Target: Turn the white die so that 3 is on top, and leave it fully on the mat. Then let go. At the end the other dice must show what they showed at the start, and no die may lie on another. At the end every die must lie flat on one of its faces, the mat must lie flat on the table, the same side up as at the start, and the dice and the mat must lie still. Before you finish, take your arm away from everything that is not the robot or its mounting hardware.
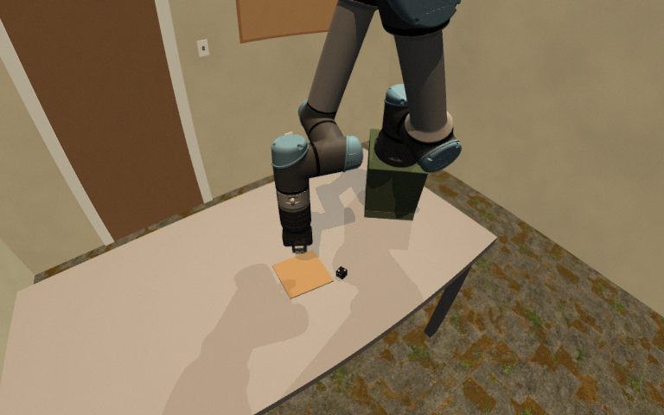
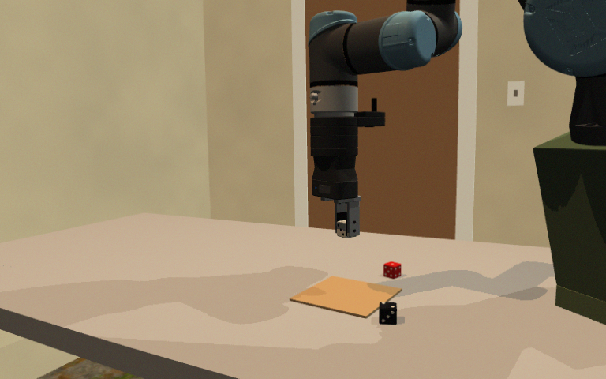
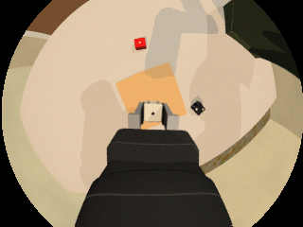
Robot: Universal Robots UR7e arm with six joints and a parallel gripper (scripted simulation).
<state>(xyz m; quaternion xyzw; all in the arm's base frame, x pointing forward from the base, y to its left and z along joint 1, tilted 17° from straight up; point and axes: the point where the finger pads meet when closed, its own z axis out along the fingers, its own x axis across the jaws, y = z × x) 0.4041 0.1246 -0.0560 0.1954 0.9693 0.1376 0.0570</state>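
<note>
My gripper points straight down and is shut on the white die, held well above the orange mat. In the wrist view the die sits between the fingers, over the mat's near edge. In the top view the gripper hangs over the far corner of the mat. The black die lies on the table just off the mat's right corner. The red die lies on the table beyond the mat.
The dark green pedestal of the arm stands at the back right of the table. The table's front edge runs well away from the black die.
</note>
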